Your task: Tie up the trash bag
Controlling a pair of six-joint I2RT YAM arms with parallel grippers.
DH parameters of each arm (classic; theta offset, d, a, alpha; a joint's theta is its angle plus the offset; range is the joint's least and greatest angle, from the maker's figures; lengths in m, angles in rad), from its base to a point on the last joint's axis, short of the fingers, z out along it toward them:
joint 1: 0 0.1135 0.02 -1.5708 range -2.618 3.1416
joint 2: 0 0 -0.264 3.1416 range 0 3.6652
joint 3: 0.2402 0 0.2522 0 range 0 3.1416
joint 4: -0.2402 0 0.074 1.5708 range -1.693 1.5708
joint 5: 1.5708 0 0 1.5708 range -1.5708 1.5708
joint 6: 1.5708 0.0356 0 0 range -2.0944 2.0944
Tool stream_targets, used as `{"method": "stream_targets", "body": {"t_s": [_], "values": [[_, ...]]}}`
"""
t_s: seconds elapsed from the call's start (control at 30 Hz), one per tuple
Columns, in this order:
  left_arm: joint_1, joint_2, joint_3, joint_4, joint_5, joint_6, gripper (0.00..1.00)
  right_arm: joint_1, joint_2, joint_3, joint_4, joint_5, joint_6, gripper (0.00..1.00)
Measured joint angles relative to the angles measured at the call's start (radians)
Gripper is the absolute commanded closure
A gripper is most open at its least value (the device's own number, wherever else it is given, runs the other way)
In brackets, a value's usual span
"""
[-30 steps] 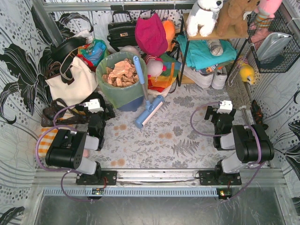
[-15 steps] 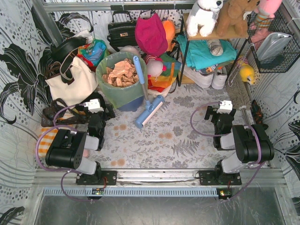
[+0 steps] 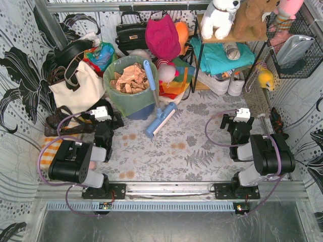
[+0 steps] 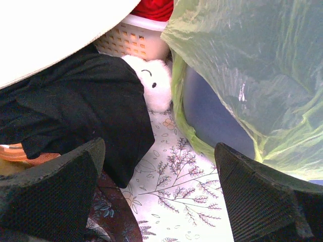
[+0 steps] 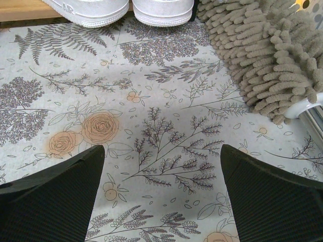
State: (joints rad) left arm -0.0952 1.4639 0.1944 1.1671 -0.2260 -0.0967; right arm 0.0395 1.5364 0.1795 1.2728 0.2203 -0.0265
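1. My left pincer [image 4: 160, 194] is released. Its two black ribbed pads stand wide apart with floral cloth [image 4: 176, 196], black cloth and a dark patterned strap showing between them, and it grips nothing.
2. My right pincer [image 5: 162, 189] is released too, spread wide over the same printed cloth and holding nothing.
3. The trash bag [image 3: 130, 100] sits at the far left-centre of the surface. It lines the blue-grey round bin [image 3: 137, 113], with its light-green rim folded down over the bin's outer wall.
4. The bag's mouth is open, and tan crumpled paper scraps [image 3: 132, 78] are heaped inside.
5. In my left wrist view, the bag's thin plastic [image 4: 242, 65] hangs ahead and to the right, over the bin's blue side. My pads are near it but apart from it.
6. Left of the bin, that view shows a black cloth [image 4: 86, 106], a small white plush face [image 4: 154, 85] and a cream lattice basket [image 4: 133, 43].
7. A blue long-handled floor tool [image 3: 160, 118] leans with its handle against the bag's rim, its head on the cloth.
8. A cream tote bag [image 3: 75, 88] stands just beside the bin on its left.
9. Ahead of my right pincer are white sneakers [image 5: 101, 10] and a beige shaggy chenille pile [image 5: 262, 55].
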Motion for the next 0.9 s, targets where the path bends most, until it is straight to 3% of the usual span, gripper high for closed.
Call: {"method": "stream_targets", "body": {"t_s": [0.23, 0.5, 0.73, 0.9], "values": [[-0.005, -0.105, 0.012, -0.097, -0.004, 0.001, 0.02, 0.000, -0.046, 0.034, -0.093, -0.017, -0.012, 0.03], [-0.040, -0.243, 0.115, -0.399, -0.124, -0.067, 0.02, 0.000, -0.261, 0.130, -0.336, -0.084, -0.018, 0.03], [-0.049, -0.432, 0.208, -0.737, -0.234, -0.188, 0.02, 0.000, -0.362, 0.222, -0.490, -0.360, 0.034, 0.01], [-0.049, -0.551, 0.312, -0.965, -0.261, -0.273, 0.02, 0.018, -0.348, 0.291, -0.512, -0.588, 0.111, 0.07]]}}
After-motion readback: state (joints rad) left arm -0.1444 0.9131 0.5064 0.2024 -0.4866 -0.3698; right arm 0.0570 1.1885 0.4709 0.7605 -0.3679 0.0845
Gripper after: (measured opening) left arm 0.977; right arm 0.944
